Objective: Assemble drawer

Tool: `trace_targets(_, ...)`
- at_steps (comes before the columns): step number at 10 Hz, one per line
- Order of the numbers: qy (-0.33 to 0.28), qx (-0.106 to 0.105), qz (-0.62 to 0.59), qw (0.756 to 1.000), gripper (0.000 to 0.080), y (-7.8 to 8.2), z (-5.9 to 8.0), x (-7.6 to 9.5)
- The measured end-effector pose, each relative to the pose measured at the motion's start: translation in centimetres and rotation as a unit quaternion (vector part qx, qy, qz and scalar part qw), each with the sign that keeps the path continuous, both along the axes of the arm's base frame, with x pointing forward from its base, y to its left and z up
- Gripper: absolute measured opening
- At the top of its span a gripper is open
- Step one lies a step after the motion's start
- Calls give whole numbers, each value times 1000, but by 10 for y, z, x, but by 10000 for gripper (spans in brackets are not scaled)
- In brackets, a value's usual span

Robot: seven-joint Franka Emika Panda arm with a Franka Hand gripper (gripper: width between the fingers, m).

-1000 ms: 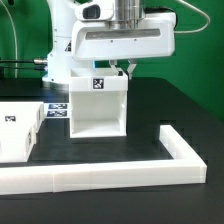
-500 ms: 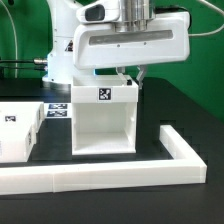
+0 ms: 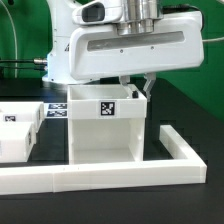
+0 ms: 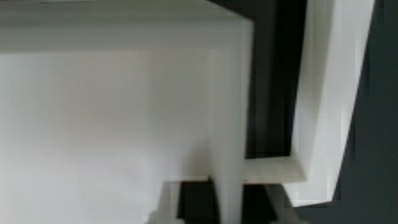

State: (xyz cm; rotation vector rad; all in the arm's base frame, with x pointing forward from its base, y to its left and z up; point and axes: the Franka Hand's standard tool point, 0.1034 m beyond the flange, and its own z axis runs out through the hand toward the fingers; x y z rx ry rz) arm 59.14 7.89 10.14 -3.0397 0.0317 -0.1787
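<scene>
"Currently, what crowds the drawer shell (image 3: 104, 135) on your screens?"

"On the dark worktop (image 3: 185, 115) I have it upright with its open face to the exterior camera and a square tag (image 3: 105, 108) on its upper front. The long white rail (image 3: 100, 176) runs across just in front of its lower edge. I cannot tell whether they touch. The rail's short leg turns back on the exterior view's right, with a strip of bare worktop between it and the shell. On the exterior view's left sit a box tray (image 3: 14, 140), also tagged, and behind it the marker board (image 3: 56, 111), both apart from the shell."

"And the gripper?"

"The gripper (image 3: 138, 92) comes down over the shell's upper front corner on the exterior view's right, under the arm (image 3: 125, 45), whose white bulk leaves its fingers in view. I read it as clamped on the shell's side wall there."

"What does the wrist camera add?"

"It looks down along that wall. The shell (image 4: 107, 110) fills most of the frame, and its thin edge runs into the gripper (image 4: 233, 205) between two dark finger shapes. Beside it I see a band of worktop (image 4: 267, 90), then the rail (image 4: 329, 90) and its inside corner. The tray, marker board and tag show only in the exterior view."
</scene>
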Motion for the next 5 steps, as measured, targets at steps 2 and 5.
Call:
trace_targets(2, 0, 2, -12, 1000, 39, 1, 2, 0)
trace_targets(5, 5, 19, -110, 994, 41, 4, 4, 0)
